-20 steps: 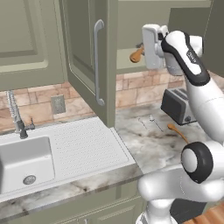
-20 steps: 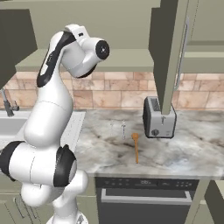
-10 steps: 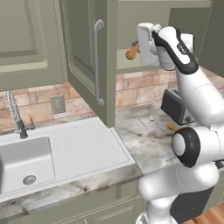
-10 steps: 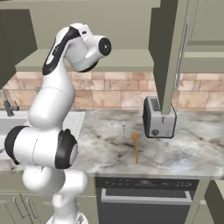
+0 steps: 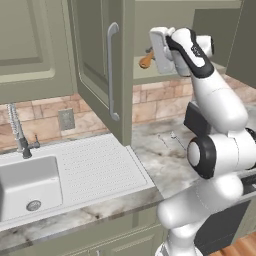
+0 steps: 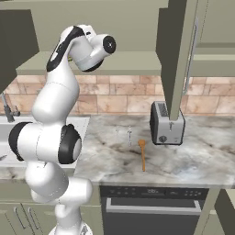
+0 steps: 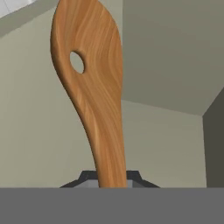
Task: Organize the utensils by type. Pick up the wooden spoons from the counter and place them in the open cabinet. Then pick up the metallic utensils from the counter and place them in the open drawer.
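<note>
Taking the olive-green wall cupboard (image 5: 100,75) with its tall panelled door and long silver bar handle as the landmark, the hand (image 5: 159,50) was raised level with its flat shelf, just right of the open door, clenched on one orange-brown wooden spoon (image 7: 94,94). The spoon's long axis ran crosswise to the hand, bowl end leading into the cupboard opening, so the placing looked close. On the grey-beige marbled bench (image 6: 183,160) below lay one more wooden spoon (image 6: 142,155) and two thin silver-grey metal pieces (image 6: 124,134), beside a silver toaster (image 6: 166,122).
</note>
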Tool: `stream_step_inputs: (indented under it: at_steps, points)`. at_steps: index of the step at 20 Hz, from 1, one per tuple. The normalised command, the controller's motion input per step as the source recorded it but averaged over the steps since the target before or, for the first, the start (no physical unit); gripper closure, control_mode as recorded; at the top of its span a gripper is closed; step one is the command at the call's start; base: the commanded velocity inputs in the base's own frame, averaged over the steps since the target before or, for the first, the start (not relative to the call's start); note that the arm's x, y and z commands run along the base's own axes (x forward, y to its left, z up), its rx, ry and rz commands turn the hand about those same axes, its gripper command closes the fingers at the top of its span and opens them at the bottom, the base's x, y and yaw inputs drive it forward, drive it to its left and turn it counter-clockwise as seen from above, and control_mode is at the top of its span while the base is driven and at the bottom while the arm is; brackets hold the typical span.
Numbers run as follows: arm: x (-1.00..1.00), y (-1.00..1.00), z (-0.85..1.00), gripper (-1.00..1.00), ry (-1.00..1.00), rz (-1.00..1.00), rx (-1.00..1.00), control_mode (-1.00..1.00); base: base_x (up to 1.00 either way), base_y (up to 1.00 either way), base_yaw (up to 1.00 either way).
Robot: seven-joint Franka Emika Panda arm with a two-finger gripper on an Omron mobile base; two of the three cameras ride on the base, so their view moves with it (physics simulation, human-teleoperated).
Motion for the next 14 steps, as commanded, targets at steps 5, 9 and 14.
stream_step_inputs:
  at_steps: [5,9,14]
  points:
    - [0.36,0.14,-0.23,1.0,0.0,0.0,-0.01,-1.0,0.0,0.0,0.0]
    - [0.33,0.1,-0.2,1.0,0.0,-0.03,0.0,-1.0,0.0,0.0,0.0]
    - [0.3,0.1,-0.25,1.0,0.0,-0.05,0.0,-1.0,0.0,0.0,0.0]
